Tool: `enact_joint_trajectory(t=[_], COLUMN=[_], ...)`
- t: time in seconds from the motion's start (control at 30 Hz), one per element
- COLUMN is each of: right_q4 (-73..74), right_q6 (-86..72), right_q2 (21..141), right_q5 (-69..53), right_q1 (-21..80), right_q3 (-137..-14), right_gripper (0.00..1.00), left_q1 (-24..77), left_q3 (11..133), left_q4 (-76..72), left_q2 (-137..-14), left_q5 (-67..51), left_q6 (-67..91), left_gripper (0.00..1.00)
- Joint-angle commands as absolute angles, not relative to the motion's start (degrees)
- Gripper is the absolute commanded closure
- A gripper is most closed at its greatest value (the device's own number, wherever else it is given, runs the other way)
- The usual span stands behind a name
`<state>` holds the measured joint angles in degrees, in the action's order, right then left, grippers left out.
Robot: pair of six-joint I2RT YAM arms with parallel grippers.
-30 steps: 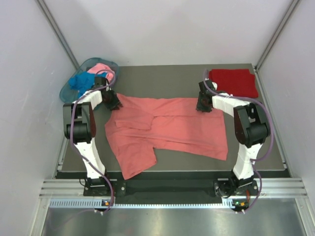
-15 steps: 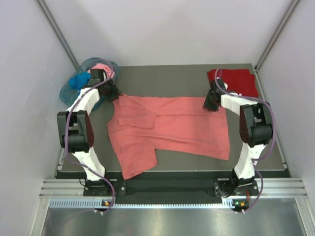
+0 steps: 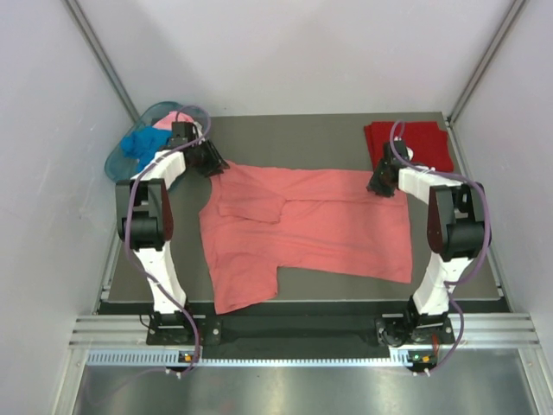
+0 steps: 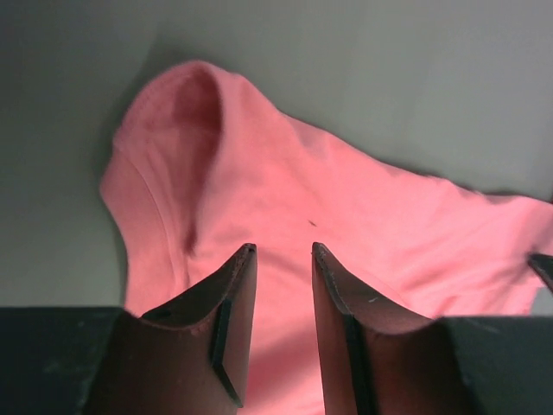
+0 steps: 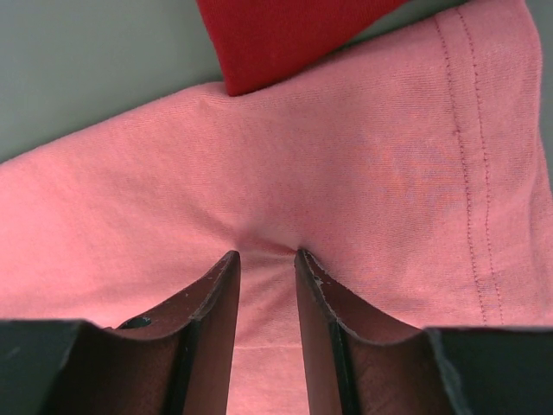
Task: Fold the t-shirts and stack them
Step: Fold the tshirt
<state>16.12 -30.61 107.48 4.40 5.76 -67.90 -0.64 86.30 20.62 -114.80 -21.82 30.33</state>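
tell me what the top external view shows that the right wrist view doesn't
Only top external: the teal basket holding the blue shirt and pink shirt, and the left gripper at a far corner of the salmon shirt. Only right wrist: fabric puckering between the fingers of the right gripper, and hem stitching. Both: the salmon shirt and the dark red shirt.

no writing, label, brand mark, number or sign can be read in any view. the salmon-coral t-shirt (image 3: 302,225) spread on the worktop (image 3: 302,134) is plain cloth, and the dark red t-shirt (image 3: 423,143) at the far right corner shows no print either.
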Motion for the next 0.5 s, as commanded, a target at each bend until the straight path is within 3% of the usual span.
enact_joint_trajectory(t=[0.0,0.27,0.47], right_q4=[20.39,17.41,12.13], right_q6=[-28.65,-28.47,-30.06], right_q2=[105.74,100.29,106.85], right_q5=[7.12,-2.01,-8.96], right_q1=[4.22,6.58,15.88], right_q3=[-66.27,-68.54,-78.54], right_gripper=[0.66,0.64,0.61], left_q1=[-0.7,-0.62,-0.7], left_q3=[91.23,97.29,97.91], left_q4=[19.95,22.41,24.16], left_q2=[-118.56,-124.1,-126.56], left_q5=[-22.77,-18.63,-15.04], left_q6=[26.81,24.08,24.7], left_gripper=[0.63,0.62,0.65])
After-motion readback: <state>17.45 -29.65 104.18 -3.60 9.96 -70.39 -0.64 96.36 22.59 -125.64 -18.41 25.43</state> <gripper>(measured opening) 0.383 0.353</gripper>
